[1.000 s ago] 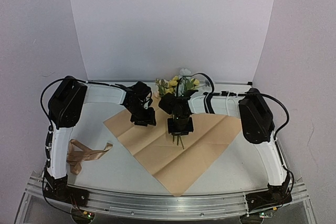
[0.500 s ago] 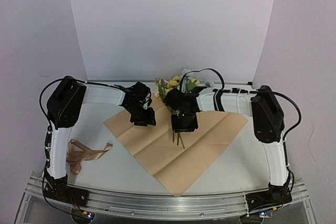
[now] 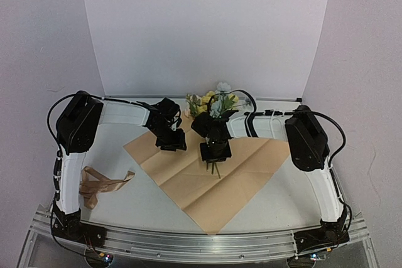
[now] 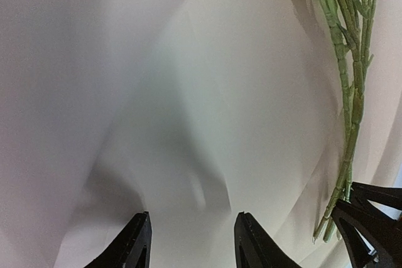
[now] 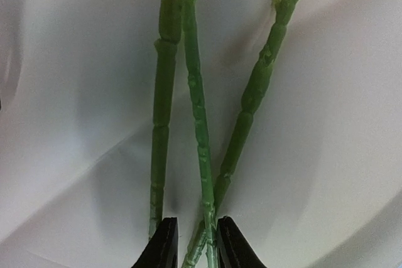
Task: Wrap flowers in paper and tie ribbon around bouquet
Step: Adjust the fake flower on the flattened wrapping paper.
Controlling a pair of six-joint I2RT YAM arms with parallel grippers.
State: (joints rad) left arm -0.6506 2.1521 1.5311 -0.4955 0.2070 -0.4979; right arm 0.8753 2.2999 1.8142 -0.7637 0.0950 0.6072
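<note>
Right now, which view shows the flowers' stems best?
Right wrist: three stems fill the frame, running down into the right gripper. Left wrist catches them along its right edge; top external shows mostly blooms, stem ends below the gripper.

1. The paper (image 3: pixel 207 192) is matt tan, smooth but creased along fold lines.
2. The ribbon (image 3: pixel 100 185) is glossy tan cloth.
3. The flowers (image 3: pixel 213 100) look artificial; their green stems (image 5: pixel 160 123) are ridged plastic with a slight waxy sheen.
4. The right gripper (image 5: pixel 193 233) has smooth black plastic fingers.
5. The table (image 3: pixel 282 199) is smooth, matt white.
6. The rail (image 3: pixel 207 243) at its near edge is brushed, dull-shining metal.
</note>
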